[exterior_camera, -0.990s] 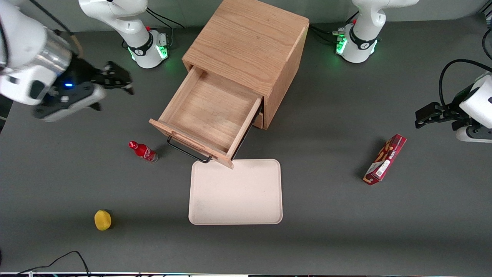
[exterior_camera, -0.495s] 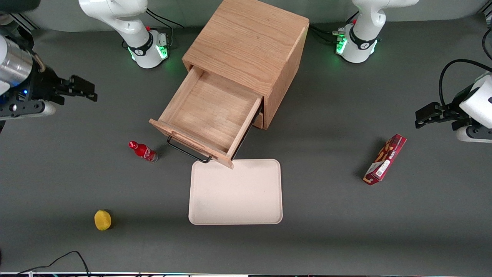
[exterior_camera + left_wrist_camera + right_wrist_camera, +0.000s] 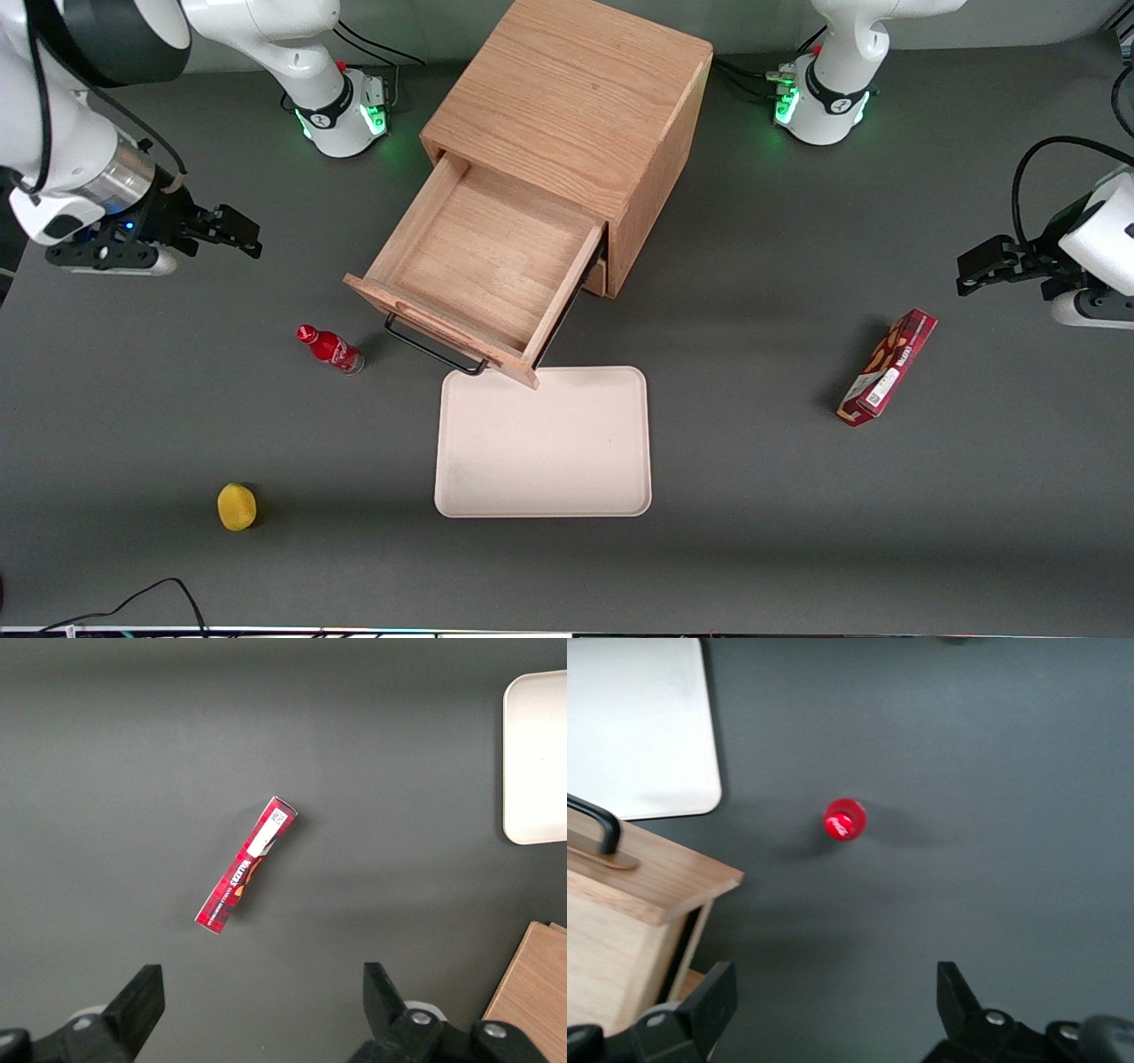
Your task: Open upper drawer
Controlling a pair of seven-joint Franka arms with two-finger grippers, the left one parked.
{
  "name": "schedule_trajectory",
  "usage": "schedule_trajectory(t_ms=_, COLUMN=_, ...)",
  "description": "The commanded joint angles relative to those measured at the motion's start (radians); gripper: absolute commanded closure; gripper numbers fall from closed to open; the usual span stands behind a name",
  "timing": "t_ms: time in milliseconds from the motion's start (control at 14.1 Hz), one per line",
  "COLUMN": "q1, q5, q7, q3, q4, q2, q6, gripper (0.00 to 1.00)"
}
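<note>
Light-oak wood is showing wide in the front view: the upper drawer (image 3: pixel 478 270) is standing pulled well out of the cabinet (image 3: pixel 571 97), its inside bare, and its thin black handle (image 3: pixel 434 350) is hanging along the front panel, which is facing the front camera at a slant. One front corner of the drawer is overhanging the rim of the pale tray (image 3: pixel 542 443), which is lying flat on the dark grey worktop (image 3: pixel 753 496) nearer to the camera than the cabinet.

I am holding my jaws, the gripper (image 3: pixel 241 232), up above the worktop at the working arm's end, well apart from the drawer and touching nothing. My jaws are standing spread wide with nothing between them; in my wrist view the two fingers (image 3: pixel 704 1005) are framing bare worktop, with the red bottle (image 3: pixel 845 819) seen from above its cap and the drawer's front corner (image 3: pixel 664 886) beside it.

That bottle (image 3: pixel 330 348) is standing on the worktop just beside the handle's end, between my jaws and the tray. A yellow round thing (image 3: pixel 236 506) is sitting nearer to the camera than the bottle. A red snack box (image 3: pixel 888 367) is lying toward the parked arm's end of the worktop.
</note>
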Motion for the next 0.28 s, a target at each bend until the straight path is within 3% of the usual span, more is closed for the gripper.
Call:
schedule_trajectory(t_ms=0, q1=0.006, q5=-0.042, q7=0.025, q3=-0.026, q4=0.009, q2=-0.023, q6=0.022, gripper=0.00)
schedule_trajectory(t_ms=212, q1=0.015, q5=-0.042, q7=0.014, q3=-0.069, q4=0.063, q2=-0.013, q6=-0.041, gripper=0.00)
